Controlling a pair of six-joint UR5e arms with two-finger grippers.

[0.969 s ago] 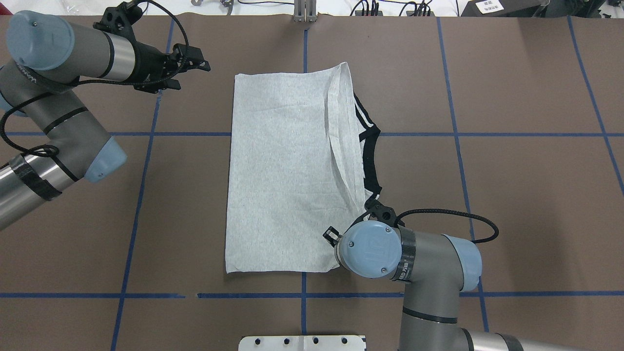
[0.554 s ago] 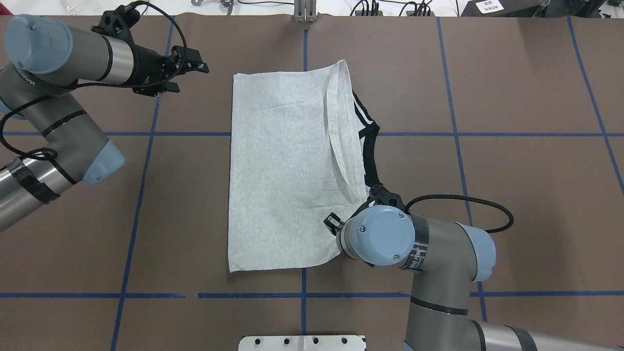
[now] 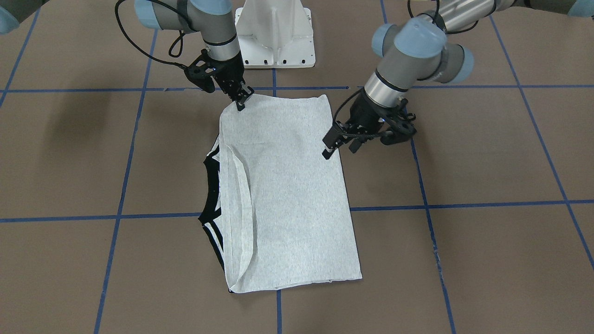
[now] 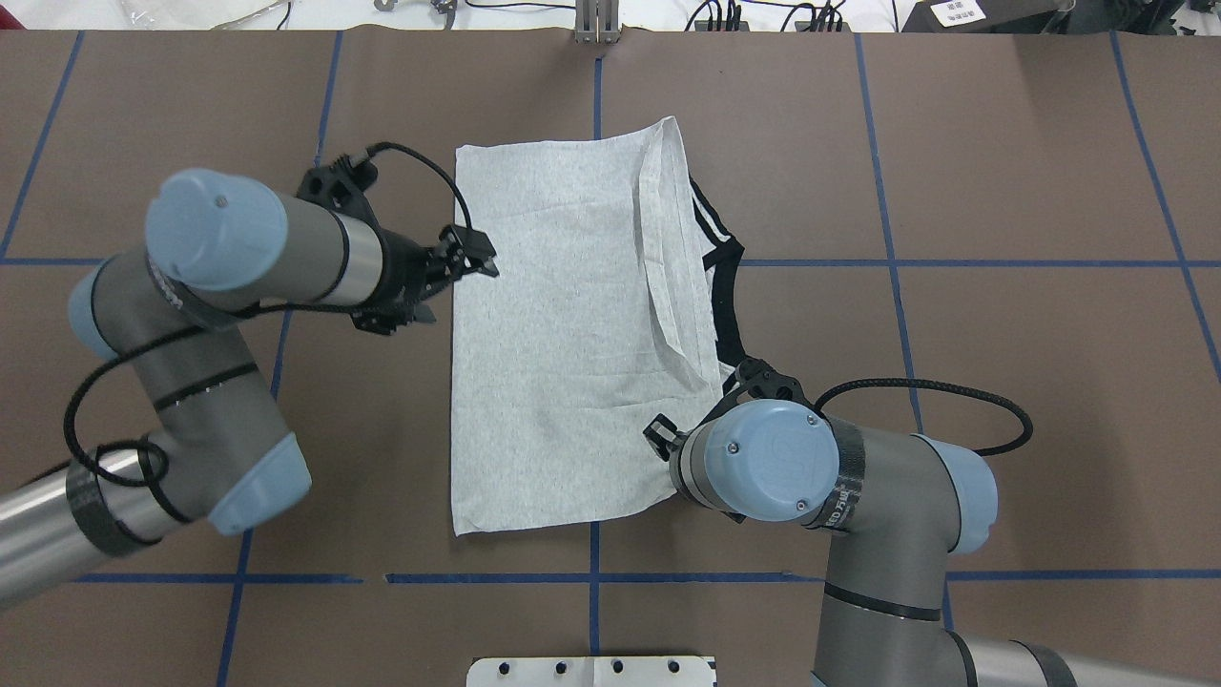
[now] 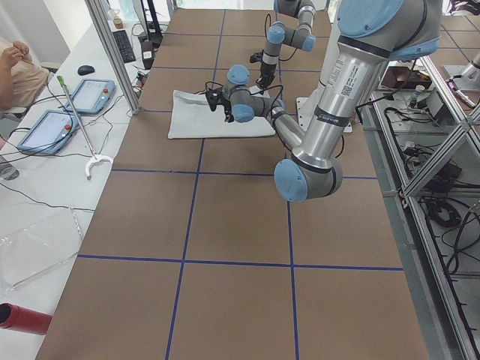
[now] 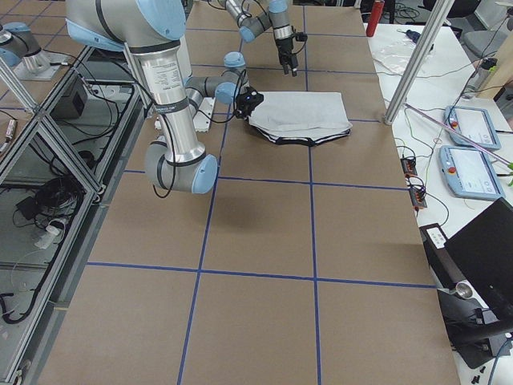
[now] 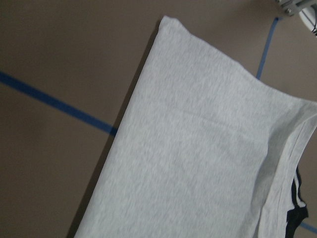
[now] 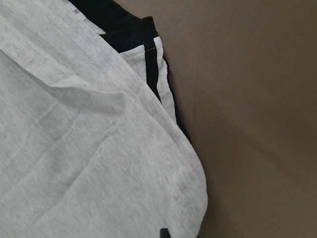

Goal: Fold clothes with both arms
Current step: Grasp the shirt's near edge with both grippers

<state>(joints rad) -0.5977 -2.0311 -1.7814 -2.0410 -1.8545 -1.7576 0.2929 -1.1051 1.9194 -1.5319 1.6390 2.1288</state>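
The grey T-shirt [image 4: 563,334] lies folded into a long rectangle on the brown table, print hidden. Its black-and-white striped trim [image 4: 715,258] sticks out along the right edge. My left gripper [image 4: 444,286] hovers at the shirt's left edge, jaws open and holding nothing; in the front-facing view this left gripper [image 3: 340,147] sits beside that edge. My right gripper [image 3: 241,102] is pinched shut on the shirt's [image 3: 287,195] near right corner, hidden under the wrist in the overhead view. The right wrist view shows that corner of the T-shirt [image 8: 74,163] and the trim [image 8: 153,74].
The white pedestal [image 3: 274,37] stands at the robot's side of the table. Blue tape lines [image 4: 591,578] cross the brown surface. Beyond the table's far edge lie control tablets [image 5: 94,94] and a red cylinder [image 5: 22,319], near a person's arm [image 5: 15,67].
My left arm swung from the far left corner in to the shirt's left edge. The right wrist rose slightly, and the shirt's near right corner pulled up with it.
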